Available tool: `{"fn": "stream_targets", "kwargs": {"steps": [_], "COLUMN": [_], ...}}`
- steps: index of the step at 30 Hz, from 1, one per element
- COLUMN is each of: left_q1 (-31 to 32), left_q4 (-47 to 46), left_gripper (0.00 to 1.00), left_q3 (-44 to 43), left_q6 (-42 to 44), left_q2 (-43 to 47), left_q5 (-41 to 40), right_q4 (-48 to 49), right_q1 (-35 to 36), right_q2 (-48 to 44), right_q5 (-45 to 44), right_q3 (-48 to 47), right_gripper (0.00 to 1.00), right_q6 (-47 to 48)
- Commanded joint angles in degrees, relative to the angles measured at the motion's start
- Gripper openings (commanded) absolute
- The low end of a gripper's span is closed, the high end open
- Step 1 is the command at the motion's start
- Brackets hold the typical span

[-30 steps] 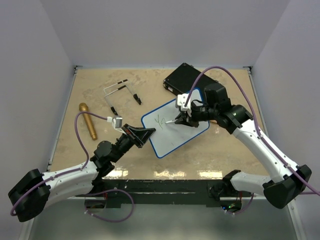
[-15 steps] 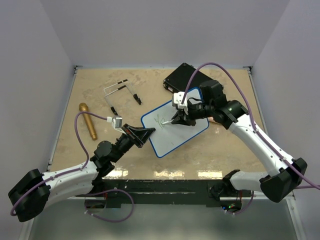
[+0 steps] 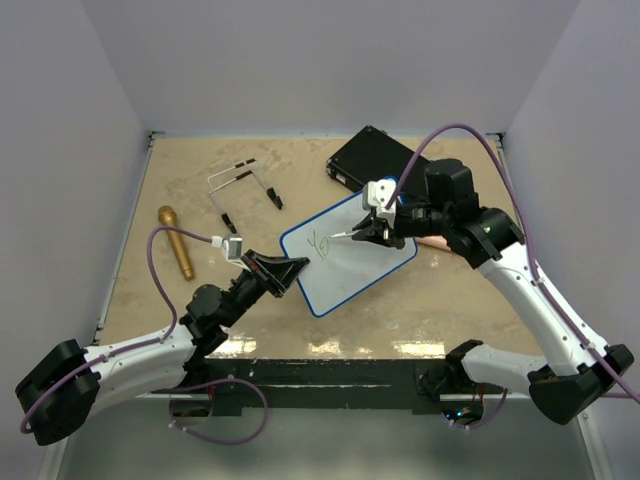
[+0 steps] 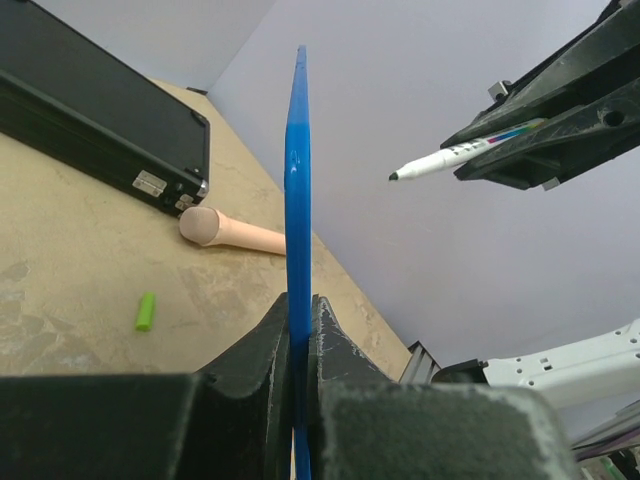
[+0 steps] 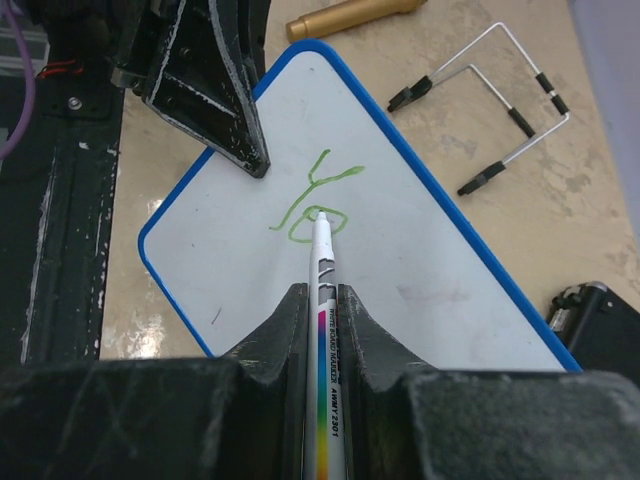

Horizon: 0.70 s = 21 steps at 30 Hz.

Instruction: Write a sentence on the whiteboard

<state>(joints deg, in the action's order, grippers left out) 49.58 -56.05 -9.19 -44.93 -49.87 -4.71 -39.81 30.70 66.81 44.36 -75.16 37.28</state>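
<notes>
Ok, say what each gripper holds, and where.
Left gripper clamps the whiteboard by its blue rim; right gripper pinches the marker by its barrel, tip sticking out.

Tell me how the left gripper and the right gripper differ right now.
The left gripper is shut on the whiteboard, clamping its blue rim on the left side; the right gripper is shut on a white marker. The left gripper sits at the board's edge, while the right gripper hangs over the board, with the marker tip pointing at the green writing. Both are shut, each holding something.

Bright, even light, soft shadows, glare patches along the table (image 3: 330, 347).
</notes>
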Motion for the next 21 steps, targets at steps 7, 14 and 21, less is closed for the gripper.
{"fn": "stream_targets", "kwargs": {"steps": [7,14,21], "left_q1": [0.34,0.25,0.25], "left_q4": [-11.18,-11.80,-12.33], "left_gripper": [0.00,0.00,0.00], "left_q3": [-0.83,-0.83,-1.09], "left_q6": [-1.21,-1.30,-1.48], "left_q2": [1.70,1.53,1.09], "left_q5": [-0.30,0.31,0.93], "right_q4": [4.04,5.01,5.89], "right_q1": [-1.43,-1.34,-1.43], "right_q2": [0.34,1.66,2.01], "right_q5": [-2.96,-2.96,-3.05], "right_q3": [1.77,2.64,3.70], "right_gripper": [0.00,0.00,0.00], "right_q6": [-3.26,-3.70,-4.23]}}
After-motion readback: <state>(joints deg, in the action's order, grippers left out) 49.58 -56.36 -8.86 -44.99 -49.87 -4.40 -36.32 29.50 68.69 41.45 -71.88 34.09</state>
